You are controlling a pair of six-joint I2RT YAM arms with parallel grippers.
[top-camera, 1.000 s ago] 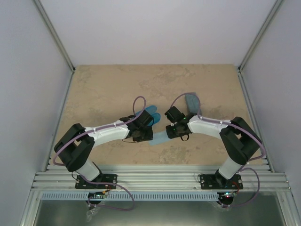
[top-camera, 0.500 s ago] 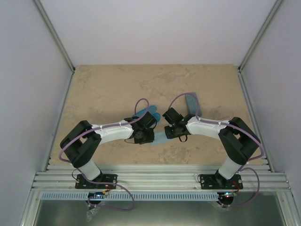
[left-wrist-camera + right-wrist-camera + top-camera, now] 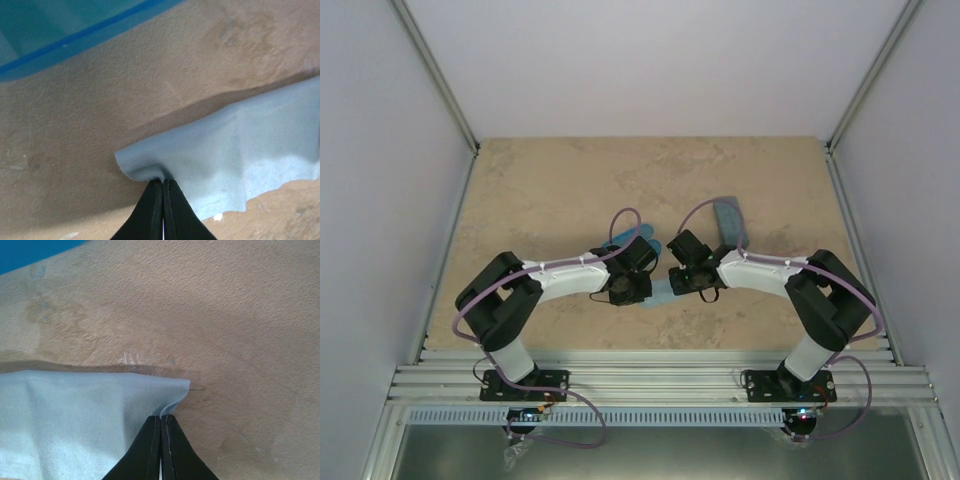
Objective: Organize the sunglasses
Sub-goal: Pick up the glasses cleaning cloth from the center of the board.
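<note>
Sunglasses aren't in any view right now, neither pair; I can't tell whether they sit under the arms or inside a case. What you hold is the light blue cloth (image 3: 250, 145). The left gripper (image 3: 163, 182) is pinched together on one corner and the right gripper (image 3: 161, 417) is pinched on the opposite corner, with only a thin fold of fabric between each set of fingers. The cloth spans the gap between the two wrists over the surface (image 3: 225, 315), just beside the glossy blue case (image 3: 60, 20); the grey-blue case (image 3: 728, 217) is further back on the right. My read is that you're spreading or folding the cloth as part of the tidy-up. Both bites are shallow, right at the hem, so a jerk probably pulls the fabric out. Move both arms in sync at the same height with light tension only. The wrists look close from above, so watch clearance between them, and don't drag the cloth into the blue case. Release both corners together.
</note>
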